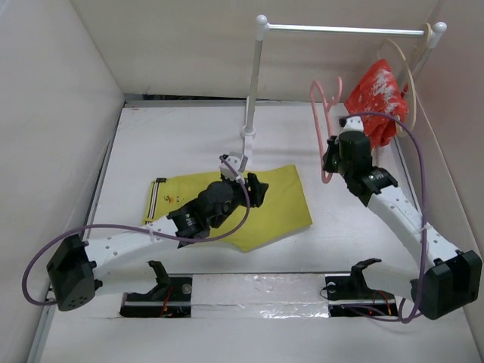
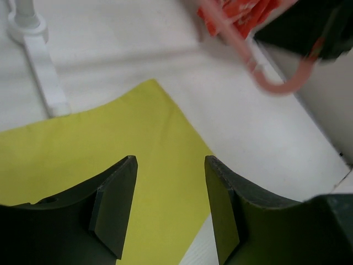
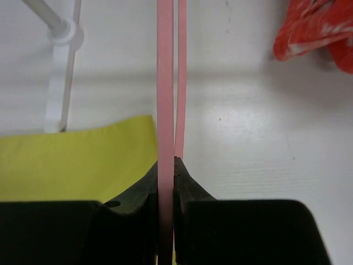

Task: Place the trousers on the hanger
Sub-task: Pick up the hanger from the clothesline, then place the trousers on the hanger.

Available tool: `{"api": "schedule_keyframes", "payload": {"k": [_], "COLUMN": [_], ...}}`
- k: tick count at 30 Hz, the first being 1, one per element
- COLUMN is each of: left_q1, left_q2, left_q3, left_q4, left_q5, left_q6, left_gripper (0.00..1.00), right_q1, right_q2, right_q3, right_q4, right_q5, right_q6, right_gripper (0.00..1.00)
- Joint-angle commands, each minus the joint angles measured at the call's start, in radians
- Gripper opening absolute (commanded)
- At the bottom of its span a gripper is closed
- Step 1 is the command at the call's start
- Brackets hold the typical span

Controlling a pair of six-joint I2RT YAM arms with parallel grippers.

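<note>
At right wrist: hanger (image 3: 165, 83) between fingers (image 3: 132, 212)

1. The trousers (image 1: 283, 204) lie flat on the bench (image 1: 174, 144), near its middle.
2. The left hand (image 1: 259, 190) is over the trousers' far edge.
3. The rack (image 1: 253, 83) stands behind the trousers, its foot just beside them.
4. The hanger (image 1: 318, 113) stands upright to the right of the trousers, in the right hand (image 1: 331, 162).
5. A garment (image 1: 378, 94) hangs at the rail's right end, behind the hanger.
</note>
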Motion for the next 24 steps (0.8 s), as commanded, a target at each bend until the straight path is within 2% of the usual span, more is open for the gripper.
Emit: {"api": "schedule_keyframes", "payload": {"k": [1,7,8,14,15,24], "left_q1": [-0.013,-0.033,-0.033,-0.042,-0.042,-0.042], "left_q2": [0.063,0.354,0.431,0.617,0.682,0.864], "left_q3": [0.207,0.514,0.596,0.807,0.882,1.102], "left_q4": [-0.005,-0.094,-0.110,-0.176,-0.188,-0.272], "left_q5": [0.047,0.038,0.042,0.018,0.000,-0.080], "left_q6": [0.038,0.069,0.078,0.092,0.099,0.110], "left_gripper": [0.50,0.53,0.54,0.55,0.55,0.54], "right_q1": [0.059,0.131,0.131,0.151,0.151,0.160], "right_q2": [-0.063,-0.181,-0.195,-0.289,-0.304,-0.363], "right_q3": [-0.087,-0.277,-0.294,-0.357,-0.368,-0.396], "right_q4": [0.079,0.110,0.116,0.117,0.123,0.096], "right_q5": [-0.022,-0.049,-0.072,-0.112,-0.135,-0.194], "right_q6": [0.014,0.034,0.034,0.042,0.042,0.046], "right_gripper": [0.00,0.00,0.00,0.00,0.00,0.00]}}
